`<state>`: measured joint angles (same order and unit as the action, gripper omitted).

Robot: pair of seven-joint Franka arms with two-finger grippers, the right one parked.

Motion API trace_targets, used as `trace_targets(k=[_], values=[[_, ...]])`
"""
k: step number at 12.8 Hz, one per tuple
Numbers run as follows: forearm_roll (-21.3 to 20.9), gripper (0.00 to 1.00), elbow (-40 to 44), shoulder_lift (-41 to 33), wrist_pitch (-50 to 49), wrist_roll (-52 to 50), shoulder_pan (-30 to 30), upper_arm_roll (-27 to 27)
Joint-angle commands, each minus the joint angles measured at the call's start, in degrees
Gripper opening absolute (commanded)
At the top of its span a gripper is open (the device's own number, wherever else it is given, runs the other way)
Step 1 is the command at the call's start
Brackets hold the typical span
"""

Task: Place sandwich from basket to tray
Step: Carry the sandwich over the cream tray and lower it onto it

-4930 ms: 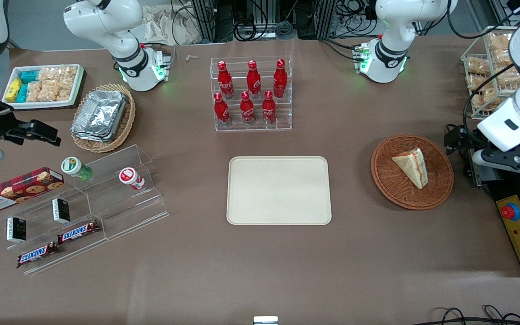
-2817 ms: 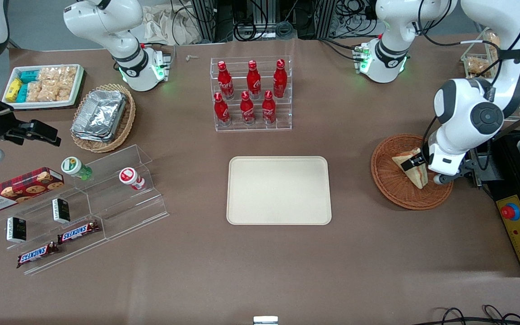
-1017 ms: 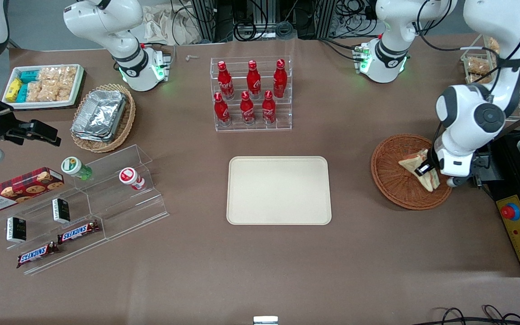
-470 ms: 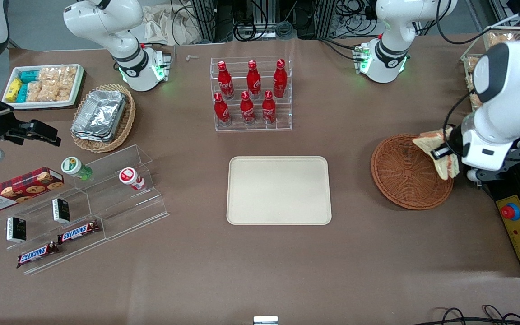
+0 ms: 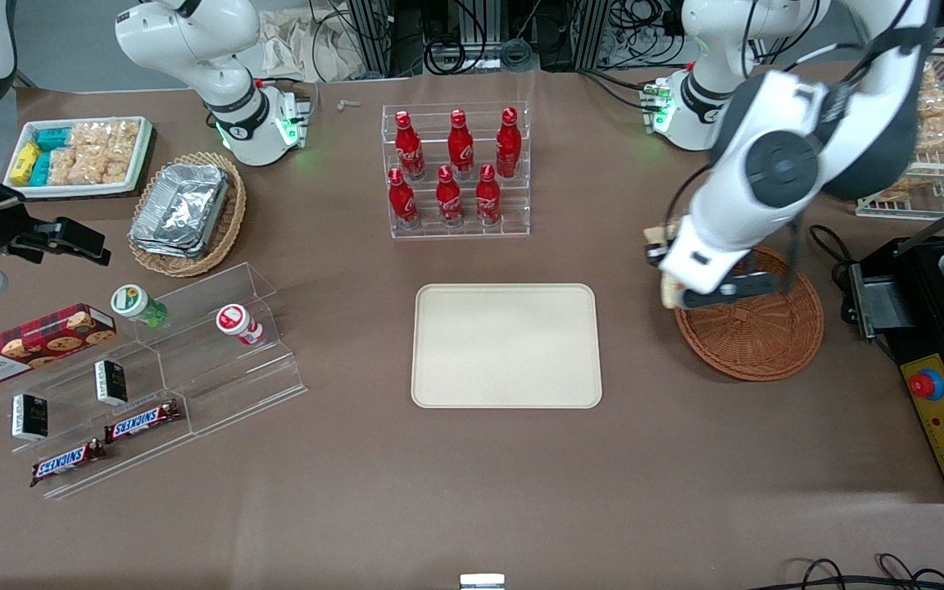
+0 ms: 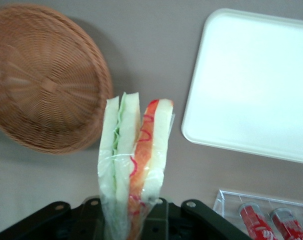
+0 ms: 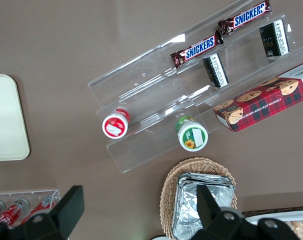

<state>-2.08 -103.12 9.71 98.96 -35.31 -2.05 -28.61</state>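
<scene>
The surface [image 5: 472, 492] carries the tray [image 5: 507, 345] and, toward the working arm's end, the emptied basket [image 5: 755, 336]. Between them, in the air, the end effector [image 5: 667, 264] grips the sandwich [image 6: 134, 160] by one end. This looks like mid-carry; next it should travel over the tray, lower, and release

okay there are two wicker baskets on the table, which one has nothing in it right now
The round reddish-brown basket beside the tray; the gripper holds the sandwich above its rim. The tan oval basket holds foil containers.
</scene>
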Motion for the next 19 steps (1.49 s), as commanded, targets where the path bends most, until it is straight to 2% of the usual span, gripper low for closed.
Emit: trace_targets(k=[1,5,7,8,13,16,19], values=[[0.5,0.0,0.7,5.4,4.3,-2.6,2.1,-1.2],[0.4,0.0,-4.6,10.5,18.3,-3.7,4.5,-1.3],[-2.1,0.0,-4.7,14.8,23.3,-7.2,7.7,-0.9],[-4.8,0.0,-4.5,16.8,25.2,-7.9,7.8,-0.9],[-11.6,0.0,-2.9,21.8,29.3,-8.0,7.3,-0.9],[-14.1,0.0,0.3,24.6,30.0,-7.7,7.0,-0.4],[-18.8,0.0,1.6,28.1,30.8,-8.3,7.0,-0.3]])
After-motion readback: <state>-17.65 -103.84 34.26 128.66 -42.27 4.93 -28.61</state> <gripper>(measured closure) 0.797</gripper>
